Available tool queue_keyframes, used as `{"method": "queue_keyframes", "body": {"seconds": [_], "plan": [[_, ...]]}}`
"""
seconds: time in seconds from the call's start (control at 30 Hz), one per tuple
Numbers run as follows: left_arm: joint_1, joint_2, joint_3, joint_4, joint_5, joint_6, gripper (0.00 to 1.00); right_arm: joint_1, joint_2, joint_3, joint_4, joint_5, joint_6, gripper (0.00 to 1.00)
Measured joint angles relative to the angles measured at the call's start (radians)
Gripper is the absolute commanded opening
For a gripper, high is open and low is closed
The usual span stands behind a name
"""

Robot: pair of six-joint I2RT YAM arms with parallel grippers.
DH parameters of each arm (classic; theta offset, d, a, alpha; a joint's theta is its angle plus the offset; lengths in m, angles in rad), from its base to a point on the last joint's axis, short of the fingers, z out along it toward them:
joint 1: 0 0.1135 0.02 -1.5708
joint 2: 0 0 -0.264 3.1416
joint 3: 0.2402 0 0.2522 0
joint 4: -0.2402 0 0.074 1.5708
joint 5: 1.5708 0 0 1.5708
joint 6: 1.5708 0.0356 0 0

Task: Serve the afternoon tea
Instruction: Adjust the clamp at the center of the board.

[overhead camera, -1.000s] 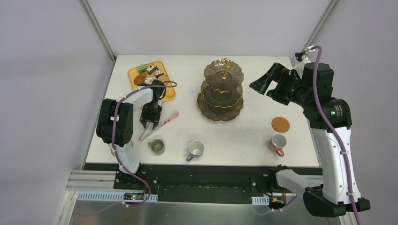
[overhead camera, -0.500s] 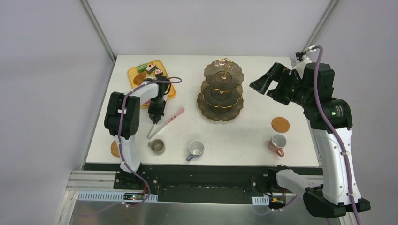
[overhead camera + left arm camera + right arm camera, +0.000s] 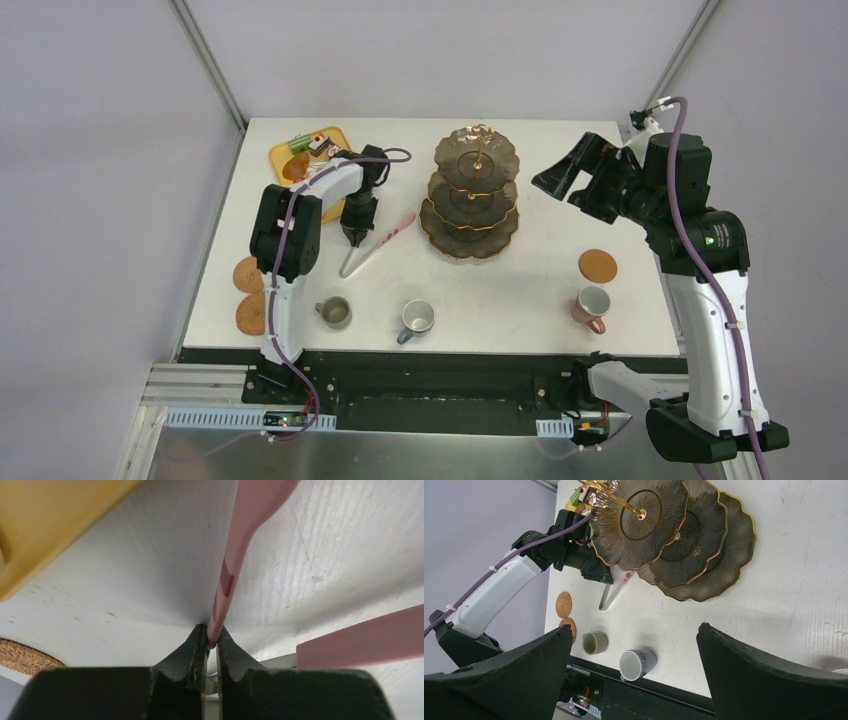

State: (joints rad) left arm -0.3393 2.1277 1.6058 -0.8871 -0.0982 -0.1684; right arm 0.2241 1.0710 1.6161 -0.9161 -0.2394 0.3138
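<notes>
My left gripper (image 3: 352, 236) (image 3: 212, 642) is shut on one pink arm of the pink-handled tongs (image 3: 378, 243) (image 3: 235, 555), just right of the yellow-orange tray (image 3: 283, 160) (image 3: 45, 525). The tongs' other arm (image 3: 360, 640) spreads off to the right. A green macaron (image 3: 300, 143) and a small cake (image 3: 322, 146) show on the tray; the arm hides some of the rest. The dark gold-rimmed three-tier stand (image 3: 476, 190) (image 3: 674, 535) is bare. My right gripper (image 3: 565, 175) (image 3: 635, 627) hangs open, high to the right of the stand.
Near the front edge stand an olive mug (image 3: 334, 312) (image 3: 595, 642), a grey-blue mug (image 3: 417, 318) (image 3: 636, 664) and a pink mug (image 3: 593, 304). Two brown coasters (image 3: 248, 275) (image 3: 563, 604) lie at the left edge, and one coaster (image 3: 598, 265) lies behind the pink mug.
The left jaws closed on the tongs' pink arm, and the arm swung back and right, dragging the tongs toward the stand. The two left coasters came into view. The right arm held still.
</notes>
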Motion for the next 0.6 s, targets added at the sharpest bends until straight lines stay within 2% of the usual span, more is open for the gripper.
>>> {"method": "queue_keyframes", "body": {"seconds": [0.17,0.43,0.6], "plan": [[0.000,0.035,0.063,-0.016,0.047,-0.075,0.04,0.000,0.003,0.000,0.000,0.007,0.011,0.99],[0.013,0.037,0.067,0.013,0.140,-0.208,0.27,0.000,0.003,-0.001,0.009,0.005,0.037,0.99],[0.012,-0.035,-0.030,0.104,0.153,-0.240,0.44,0.000,-0.005,-0.014,0.017,0.001,0.045,0.99]]}}
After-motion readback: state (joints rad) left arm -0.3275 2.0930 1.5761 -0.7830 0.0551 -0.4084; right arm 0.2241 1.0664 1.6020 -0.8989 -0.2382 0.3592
